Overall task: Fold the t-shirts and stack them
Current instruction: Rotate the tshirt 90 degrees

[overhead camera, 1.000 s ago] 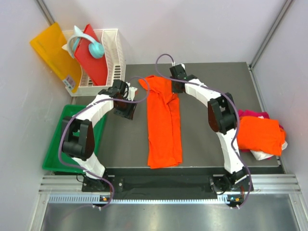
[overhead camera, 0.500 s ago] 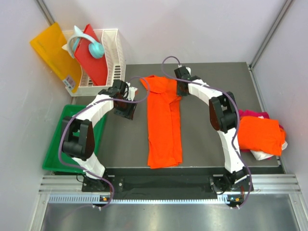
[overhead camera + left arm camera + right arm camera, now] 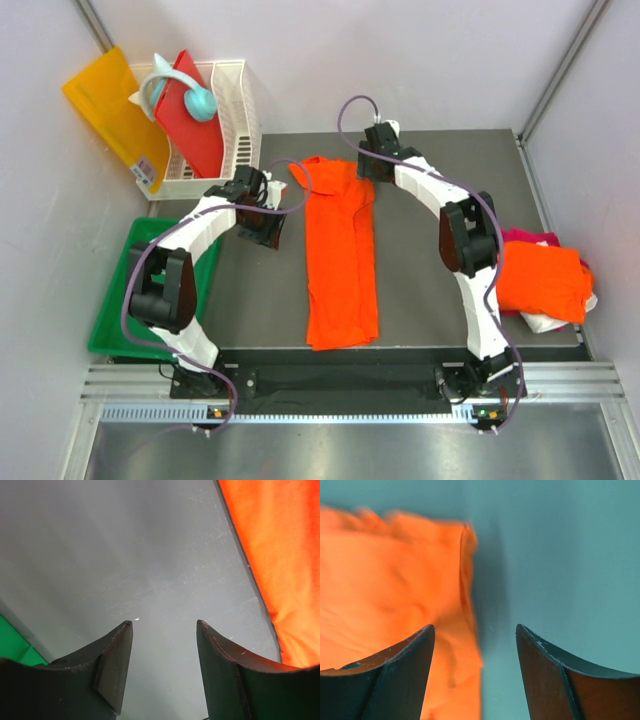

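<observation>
A bright orange t-shirt [image 3: 340, 255] lies folded into a long strip down the middle of the dark table [image 3: 430, 300]. My right gripper [image 3: 375, 172] hovers open at the strip's far right corner, the cloth edge [image 3: 465, 605] lying loose below its jaws. My left gripper [image 3: 262, 232] stands open over bare table, just left of the strip's edge [image 3: 270, 555]. At the table's right edge a folded orange t-shirt [image 3: 542, 280] rests on a magenta-pink one [image 3: 530, 238].
A white basket [image 3: 228, 120] with a red board [image 3: 190, 125] and a teal object stands at the back left, beside a yellow-orange sheet [image 3: 108, 110]. A green tray [image 3: 120, 300] lies left of the table. Some white cloth [image 3: 545, 322] shows under the right pile.
My right gripper carried the shirt's far right corner rightward and back, then opened and let the cloth go. The left arm stayed still.
</observation>
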Tool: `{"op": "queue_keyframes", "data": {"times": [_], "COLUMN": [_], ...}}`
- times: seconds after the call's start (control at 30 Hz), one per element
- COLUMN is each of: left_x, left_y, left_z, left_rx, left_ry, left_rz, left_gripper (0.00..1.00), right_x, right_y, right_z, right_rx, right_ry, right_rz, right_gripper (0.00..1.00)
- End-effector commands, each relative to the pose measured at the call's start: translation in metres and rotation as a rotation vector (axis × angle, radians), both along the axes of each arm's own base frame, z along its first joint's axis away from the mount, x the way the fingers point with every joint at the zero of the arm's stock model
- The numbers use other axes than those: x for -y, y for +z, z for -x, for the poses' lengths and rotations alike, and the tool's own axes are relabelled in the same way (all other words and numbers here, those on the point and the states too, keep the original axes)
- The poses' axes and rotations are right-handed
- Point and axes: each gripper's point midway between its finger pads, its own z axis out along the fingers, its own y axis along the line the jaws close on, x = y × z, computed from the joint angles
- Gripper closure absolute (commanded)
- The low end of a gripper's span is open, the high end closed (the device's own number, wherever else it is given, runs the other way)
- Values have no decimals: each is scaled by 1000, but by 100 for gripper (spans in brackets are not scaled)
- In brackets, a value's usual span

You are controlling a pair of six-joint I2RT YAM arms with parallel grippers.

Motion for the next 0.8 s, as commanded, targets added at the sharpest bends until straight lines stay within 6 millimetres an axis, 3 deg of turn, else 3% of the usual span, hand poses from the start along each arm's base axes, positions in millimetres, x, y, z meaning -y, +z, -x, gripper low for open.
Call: {"op": "queue_keyframes", "data": {"times": [0.0,0.2,0.27,0.3,0.33,0.37,0.43,0.47,0.5,0.57,0.77], "left_x": [6,7,7,8,7,7,7,7,7,7,5], "left_y": [10,9,7,8,7,6,5,4,4,3,1], "left_z": [-7,-7,-8,-8,-8,-8,-8,-8,-8,-8,-7], "left_rx": [26,19,11,10,9,5,-1,-2,-4,-10,-20], "left_ry": [-1,-3,-3,-2,-2,0,0,1,-1,1,4], "left_rz": [43,42,42,44,42,42,40,39,37,35,23], "left_gripper": [41,41,41,41,41,41,41,42,42,42,42], "right_x": [-26,-52,-61,-70,-75,-84,-94,-101,-101,-110,-112], "right_y": [95,89,91,91,89,94,75,81,60,57,23], "right_z": [-22,-26,-27,-28,-29,-30,-33,-36,-37,-37,-37], "right_rx": [220,214,224,228,225,232,196,200,161,141,68], "right_ry": [37,84,113,144,161,193,217,237,231,249,232], "right_rz": [-100,-120,-144,-175,-189,-221,-236,-268,-258,-298,-335], "right_gripper": [34,34,40,45,59,66,81,83,84,84,83]}}
